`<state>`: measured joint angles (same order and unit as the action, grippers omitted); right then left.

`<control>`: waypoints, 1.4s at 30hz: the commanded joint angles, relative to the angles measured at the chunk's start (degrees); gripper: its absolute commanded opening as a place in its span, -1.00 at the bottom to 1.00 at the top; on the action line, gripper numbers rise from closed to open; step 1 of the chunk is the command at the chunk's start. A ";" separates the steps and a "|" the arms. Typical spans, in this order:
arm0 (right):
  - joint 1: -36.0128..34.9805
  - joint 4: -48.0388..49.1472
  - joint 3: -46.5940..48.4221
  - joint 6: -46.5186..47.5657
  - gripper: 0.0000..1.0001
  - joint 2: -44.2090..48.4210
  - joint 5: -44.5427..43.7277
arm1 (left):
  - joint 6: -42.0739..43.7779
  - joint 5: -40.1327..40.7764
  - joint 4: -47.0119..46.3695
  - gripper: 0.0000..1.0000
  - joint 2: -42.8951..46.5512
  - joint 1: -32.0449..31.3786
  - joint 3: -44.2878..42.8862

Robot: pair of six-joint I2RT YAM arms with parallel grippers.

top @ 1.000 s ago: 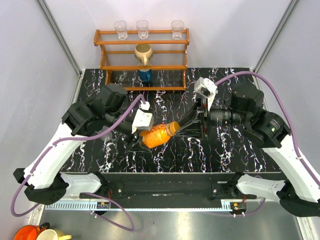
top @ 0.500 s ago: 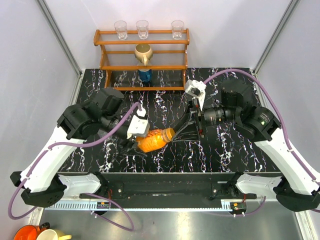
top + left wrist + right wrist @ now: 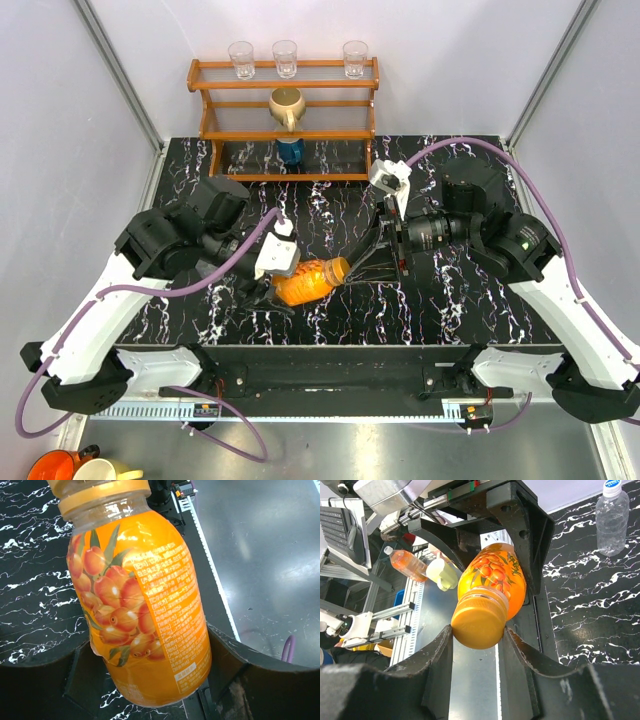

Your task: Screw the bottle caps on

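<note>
The left hand (image 3: 270, 283) is shut tight round the fat end of the orange bottle (image 3: 308, 279) and holds it on its side. The orange cap (image 3: 479, 625) sits on the bottle's neck and points right. The right hand (image 3: 477, 636) pinches that cap from both sides. A clear bottle (image 3: 612, 522) with a white cap (image 3: 611, 486) on top stands well apart on the worktop (image 3: 580, 605). A shelf (image 3: 285, 120) with glasses (image 3: 285, 57) stands at the back.
</note>
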<state>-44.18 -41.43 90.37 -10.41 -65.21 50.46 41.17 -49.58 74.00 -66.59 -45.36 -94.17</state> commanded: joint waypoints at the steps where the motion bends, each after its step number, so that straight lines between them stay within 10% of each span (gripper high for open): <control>1: -0.20 -0.92 1.56 -1.19 -0.31 -0.79 -0.87 | 2.51 2.20 -3.60 -0.22 -0.47 -0.69 -1.90; 15: -0.29 -6.91 2.18 -2.32 -0.34 -0.80 -11.17 | -1.96 11.87 -8.34 -0.19 0.23 -1.22 1.71; 31: -0.38 15.59 -11.88 -17.62 -0.35 3.42 -8.00 | -7.51 10.38 -13.44 -0.27 1.64 -0.16 0.83; 42: -0.38 3.21 -7.75 -21.84 -0.40 0.61 -12.92 | -0.83 20.21 -11.60 -0.30 4.36 -0.78 3.20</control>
<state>-43.81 -30.79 80.62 -29.69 -63.51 39.64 37.76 -34.09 70.85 -63.90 -45.91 -90.91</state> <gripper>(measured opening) 0.447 0.699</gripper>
